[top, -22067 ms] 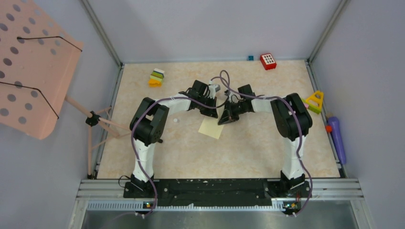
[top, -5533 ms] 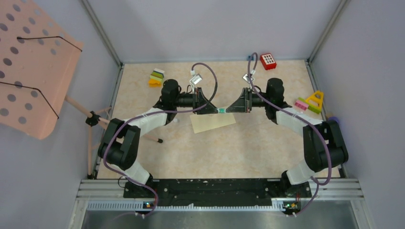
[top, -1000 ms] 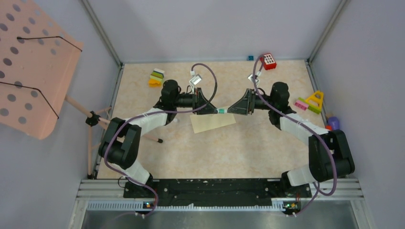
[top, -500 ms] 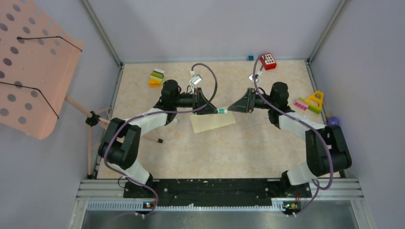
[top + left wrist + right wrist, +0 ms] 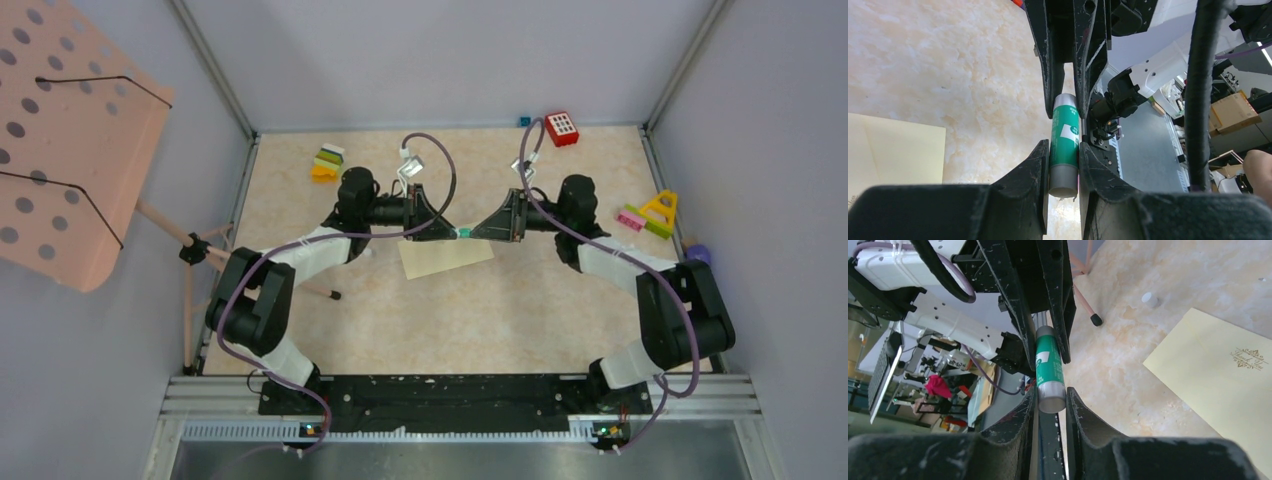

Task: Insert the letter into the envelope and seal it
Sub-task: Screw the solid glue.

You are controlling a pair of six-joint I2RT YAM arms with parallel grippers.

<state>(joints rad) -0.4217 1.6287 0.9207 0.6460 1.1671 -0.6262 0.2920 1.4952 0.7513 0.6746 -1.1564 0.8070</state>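
While raised near the envelope [image 5: 445, 257], clamping a green glue stick [image 5: 1064, 130] from opposite ends with left gripper [image 5: 1064, 147] and right gripper [image 5: 1050, 392] jaws. Sealing step, likely; next, open right gripper to let go.

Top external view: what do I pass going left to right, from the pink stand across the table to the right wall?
pink perforated stand → stacked yellow-green blocks → green glue stick → red block → yellow triangle toy → purple object
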